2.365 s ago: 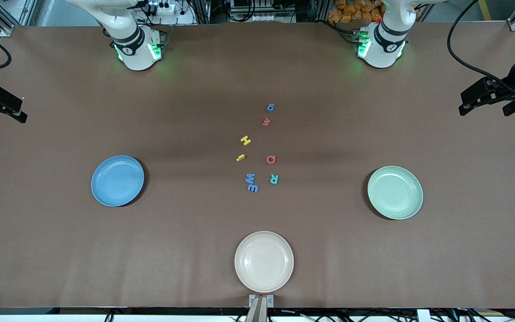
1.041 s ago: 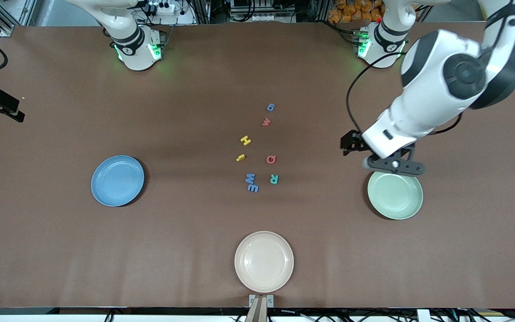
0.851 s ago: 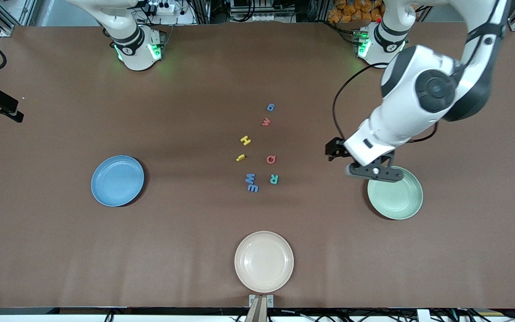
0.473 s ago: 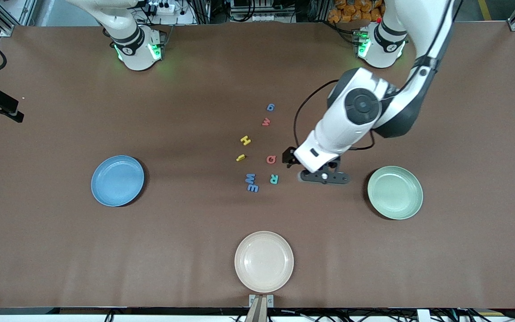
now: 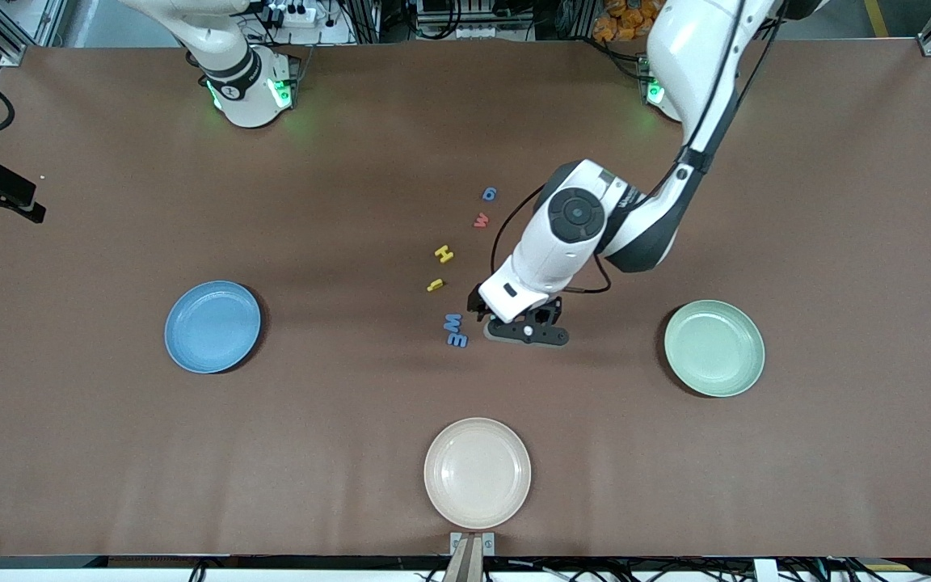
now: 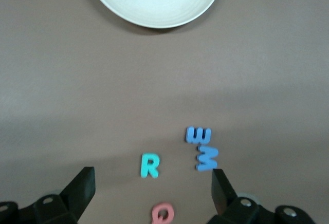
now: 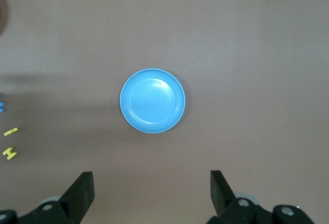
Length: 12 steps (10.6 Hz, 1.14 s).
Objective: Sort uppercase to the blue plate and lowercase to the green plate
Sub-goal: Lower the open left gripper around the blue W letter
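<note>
Left gripper point(image 6: 149, 193), fingers spread wide and empty, is held over the R point(image 6: 149, 165) and Q point(image 6: 162, 213), beside the M point(image 6: 206, 158). Right gripper point(image 7: 149, 193), likewise wide and empty, waits high off to the side of the blue plate point(image 7: 152, 100). The green plate point(image 5: 714, 347) lies toward the left arm's end.

The surface point(image 5: 110, 453) is plain brown. The plates are light blue point(image 5: 212, 326), pale green point(image 5: 714, 348) and cream point(image 5: 477, 473). The R point(image 6: 149, 165) is teal.

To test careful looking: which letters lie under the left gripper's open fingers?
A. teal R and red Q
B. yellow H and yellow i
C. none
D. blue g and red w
A: the left wrist view shows the teal R and red Q between the left gripper's open fingers.
</note>
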Each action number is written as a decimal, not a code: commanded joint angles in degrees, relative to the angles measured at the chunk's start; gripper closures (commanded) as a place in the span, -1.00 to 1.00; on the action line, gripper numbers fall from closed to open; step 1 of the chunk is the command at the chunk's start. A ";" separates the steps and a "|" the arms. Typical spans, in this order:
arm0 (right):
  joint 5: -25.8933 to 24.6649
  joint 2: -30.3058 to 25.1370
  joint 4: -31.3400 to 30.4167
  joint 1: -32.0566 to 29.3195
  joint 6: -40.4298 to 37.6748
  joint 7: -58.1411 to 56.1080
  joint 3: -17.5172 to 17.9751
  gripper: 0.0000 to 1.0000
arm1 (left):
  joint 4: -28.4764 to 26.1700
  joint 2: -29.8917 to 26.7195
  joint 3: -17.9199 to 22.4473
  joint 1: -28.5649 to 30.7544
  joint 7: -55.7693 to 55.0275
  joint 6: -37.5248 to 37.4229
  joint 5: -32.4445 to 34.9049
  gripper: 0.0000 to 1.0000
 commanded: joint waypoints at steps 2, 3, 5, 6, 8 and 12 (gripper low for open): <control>0.05 0.85 -0.15 -0.96 -0.48 0.19 0.77 -1.00 | 6.42 6.53 5.48 -6.23 -0.88 5.24 -0.50 -1.00; 0.05 1.37 -0.24 -0.88 -0.47 0.19 0.77 -1.00 | 6.95 7.59 6.79 -7.73 -0.88 5.95 -1.55 -1.00; 0.14 2.69 -0.24 -0.88 -0.47 0.19 0.77 -1.00 | 7.13 8.82 8.38 -9.58 -0.88 7.88 -2.00 -1.00; 0.14 3.22 -0.24 -0.79 -0.39 0.28 0.77 -1.00 | 7.13 9.44 8.82 -10.46 -0.88 8.84 -2.00 -1.00; 0.05 4.62 -0.24 -1.05 0.23 0.28 0.77 -1.00 | 7.13 10.93 11.63 -13.44 -0.88 9.91 -3.22 -0.96; -0.03 7.79 -0.15 -1.84 2.94 0.37 0.77 -1.00 | 7.05 12.17 12.78 -16.44 -1.05 10.44 -4.46 -0.73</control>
